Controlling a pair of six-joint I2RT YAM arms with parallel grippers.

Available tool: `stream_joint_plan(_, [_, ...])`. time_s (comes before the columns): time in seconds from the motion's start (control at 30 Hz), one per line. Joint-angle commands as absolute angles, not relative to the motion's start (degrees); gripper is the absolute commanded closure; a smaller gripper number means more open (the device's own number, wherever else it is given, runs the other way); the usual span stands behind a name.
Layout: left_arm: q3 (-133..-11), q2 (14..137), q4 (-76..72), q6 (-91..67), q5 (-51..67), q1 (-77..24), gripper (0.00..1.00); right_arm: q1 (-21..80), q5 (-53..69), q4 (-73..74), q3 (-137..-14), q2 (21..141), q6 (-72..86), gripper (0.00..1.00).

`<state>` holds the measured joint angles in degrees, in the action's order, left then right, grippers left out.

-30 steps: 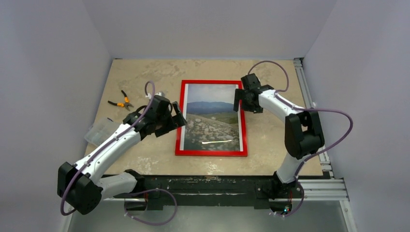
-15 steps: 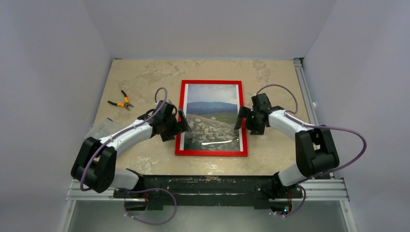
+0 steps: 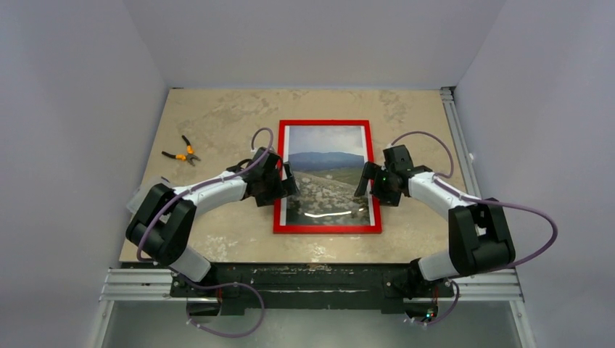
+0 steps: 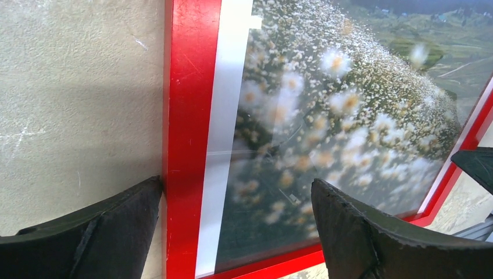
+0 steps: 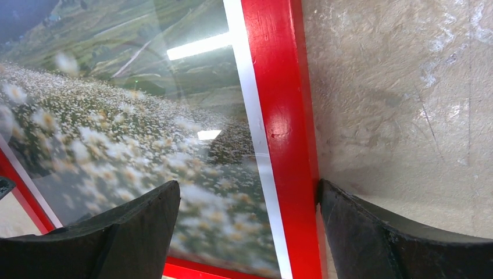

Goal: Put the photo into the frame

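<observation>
Top view: frame [image 3: 326, 123] had slid slightly right on worktop [image 3: 217, 116] since second before; photo [image 3: 326, 156] sat inside it, face up. Left hand [image 3: 288, 185] and right hand [image 3: 365, 185] had come to middle of its long sides; task looked nearly done, likely only squaring left. Mottled beige worktop, pliers [image 3: 181, 152] far left, plain pale walls [image 3: 326, 43].
Left wrist: hand wide open, straddling frame's left side, gripping nothing.
Right wrist: same on right side.

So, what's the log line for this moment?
frame: flat on table | photo: inside it | left hand: open, astride left rail | right hand: open, astride right rail
</observation>
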<state>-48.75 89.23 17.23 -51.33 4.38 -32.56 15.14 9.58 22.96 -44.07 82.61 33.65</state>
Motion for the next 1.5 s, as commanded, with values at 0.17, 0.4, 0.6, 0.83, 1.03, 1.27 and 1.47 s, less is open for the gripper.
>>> stream_joint_plan(0.17, [-49.70, 87.71, 17.36, -52.05, 4.39, -34.32, 0.05, 15.48, 10.18, 24.15, -44.29, 80.09, 34.03, 0.12])
stream_joint_plan(0.4, [-47.99, 73.89, 22.81, -48.90, -4.41, -34.35, 0.02, 15.17, 9.18, 25.57, -48.05, 74.21, 31.91, 0.08])
stream_joint_plan(0.6, [-43.99, 56.80, 18.67, -45.20, -6.12, -34.34, 0.02, 15.20, 9.05, 26.73, -50.68, 66.59, 30.98, 0.04])
stream_joint_plan(0.83, [-37.84, 36.18, 14.81, -39.74, -11.03, -34.43, 0.02, 15.21, 6.76, 25.54, -51.65, 55.29, 28.09, 0.03])
stream_joint_plan(1.03, [-35.73, 26.62, 19.56, -34.27, -18.44, -34.45, 0.02, 15.18, 2.32, 22.35, -50.11, 47.21, 24.98, 0.02])
stream_joint_plan(1.27, [-33.71, 26.22, 23.41, -27.09, -33.25, -34.43, 0.02, 15.20, -8.71, 11.72, -39.32, 38.71, 17.79, 0.02])
stream_joint_plan(1.47, [-23.44, 26.34, 11.74, -16.14, -43.76, -33.58, 0.01, 15.20, -19.06, -6.50, -20.41, 33.86, 7.99, 0.02])
